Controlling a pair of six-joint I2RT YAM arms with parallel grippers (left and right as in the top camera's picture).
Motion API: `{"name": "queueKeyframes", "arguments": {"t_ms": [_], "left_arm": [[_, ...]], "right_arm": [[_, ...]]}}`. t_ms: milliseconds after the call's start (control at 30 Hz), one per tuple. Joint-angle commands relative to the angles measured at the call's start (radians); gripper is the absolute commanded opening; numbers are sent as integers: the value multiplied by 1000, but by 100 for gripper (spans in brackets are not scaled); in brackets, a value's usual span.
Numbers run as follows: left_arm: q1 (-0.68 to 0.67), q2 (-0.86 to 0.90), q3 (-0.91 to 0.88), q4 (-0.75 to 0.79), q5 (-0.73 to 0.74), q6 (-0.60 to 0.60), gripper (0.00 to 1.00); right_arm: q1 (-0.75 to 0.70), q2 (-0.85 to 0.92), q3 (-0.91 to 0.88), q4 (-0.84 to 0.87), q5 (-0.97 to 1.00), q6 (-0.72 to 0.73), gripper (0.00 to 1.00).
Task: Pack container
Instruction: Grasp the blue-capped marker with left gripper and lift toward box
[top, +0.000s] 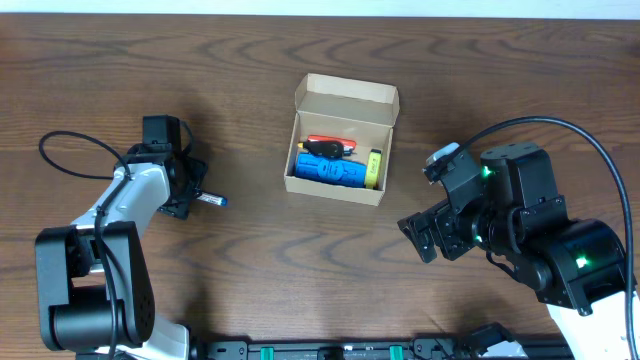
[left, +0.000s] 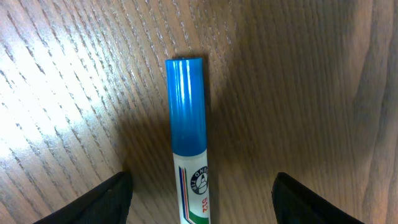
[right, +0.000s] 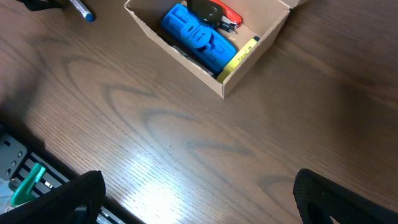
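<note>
The container (top: 343, 137) is a small tan cardboard box standing open at the table's middle, lid flap folded back. Inside lie a blue ribbed object (top: 330, 169), a red and black tool (top: 332, 148) and a yellow bar (top: 373, 168). A white marker with a blue cap (left: 188, 124) lies flat on the wood at the left. My left gripper (left: 202, 205) is open and straddles the marker, its fingers (left: 102, 200) well clear of it on both sides. My right gripper (right: 205, 202) is open and holds nothing, over bare wood to the right of the container (right: 211, 56).
The left arm (top: 120, 205) curves in from the bottom left with a black cable looping beside it. The bulky right arm (top: 520, 225) fills the bottom right. A black rail (top: 330, 350) runs along the table's near edge.
</note>
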Motion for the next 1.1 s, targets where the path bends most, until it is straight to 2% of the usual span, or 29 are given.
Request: {"name": "queueKeyframes", "arguments": {"t_ms": [0,600,733,867,1067], "left_arm": [[0,19,-8,0,-8,-11,73],[0,153,-8,-51,49,-14,62],[0,160,-8,-74,46,-14,52],[0,160,-8,-97,44,-14,28],[0,160,-8,-117,21,-14,17]], "right_arm": [[-6,0,3,1,3,11,99],[-6,0,3,1,3,11,99],[-6,0,3,1,3,11,99],[-6,0,3,1,3,11,99],[-6,0,3,1,3,11,99]]}}
